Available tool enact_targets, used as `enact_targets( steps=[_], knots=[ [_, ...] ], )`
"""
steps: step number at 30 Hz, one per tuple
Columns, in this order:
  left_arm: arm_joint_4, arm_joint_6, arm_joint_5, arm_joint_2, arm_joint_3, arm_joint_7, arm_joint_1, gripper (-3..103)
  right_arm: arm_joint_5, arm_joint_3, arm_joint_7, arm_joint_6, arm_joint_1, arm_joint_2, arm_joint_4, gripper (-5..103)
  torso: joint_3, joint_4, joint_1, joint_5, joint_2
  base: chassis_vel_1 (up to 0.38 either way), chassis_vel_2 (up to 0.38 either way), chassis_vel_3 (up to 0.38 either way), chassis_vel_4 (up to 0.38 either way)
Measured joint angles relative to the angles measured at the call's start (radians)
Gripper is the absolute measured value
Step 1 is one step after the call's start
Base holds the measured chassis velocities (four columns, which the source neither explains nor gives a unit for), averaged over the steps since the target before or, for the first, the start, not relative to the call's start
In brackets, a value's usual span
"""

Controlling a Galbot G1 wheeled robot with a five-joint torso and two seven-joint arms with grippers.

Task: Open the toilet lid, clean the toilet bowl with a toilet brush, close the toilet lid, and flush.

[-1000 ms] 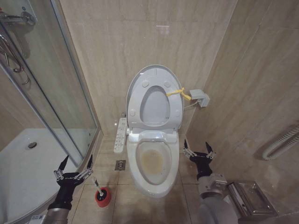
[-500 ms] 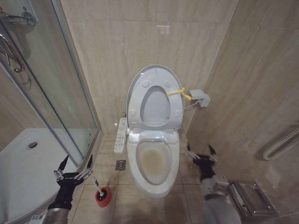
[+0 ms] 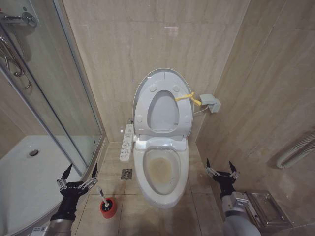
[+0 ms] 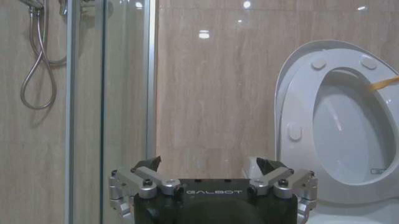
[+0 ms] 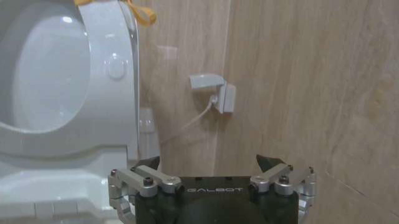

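Beige tiled walls frame the white toilet lid, raised upright with a yellow strap, above the stained toilet bowl. Near left, the toilet brush stands in its red cup beside the left tool; the right tool hovers right of the bowl, both spread wide and empty.

This is a small tiled bathroom. A white smart toilet stands against the beige marble-look wall tiles, with a control panel along its side. Beside the toilet, a glass shower enclosure holds a curved white shower tray and a chrome shower hose.
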Motion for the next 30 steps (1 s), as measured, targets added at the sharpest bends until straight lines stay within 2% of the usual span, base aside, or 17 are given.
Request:
enact_targets(
  steps=[12,22,30],
  knots=[
    [0.000,0.000,0.000,0.000,0.000,0.000,0.000,100,0.007,-0.025,-0.049,0.047,0.053,0.019,-0.011,100,0.000,-0.0001,0.000,0.0000,0.000,0.000,0.000,0.000,0.000],
    [0.000,0.000,0.000,0.000,0.000,0.000,0.000,100,0.031,-0.027,-0.036,0.070,0.067,0.012,-0.025,100,0.000,0.0000,0.000,0.0000,0.000,-0.016,0.024,0.014,-0.017],
    [0.000,0.000,0.000,0.000,0.000,0.000,0.000,100,0.005,-0.012,-0.013,0.083,0.075,0.004,-0.051,100,0.000,0.0002,0.001,0.0000,0.000,-0.108,0.098,0.092,-0.095]
  ],
)
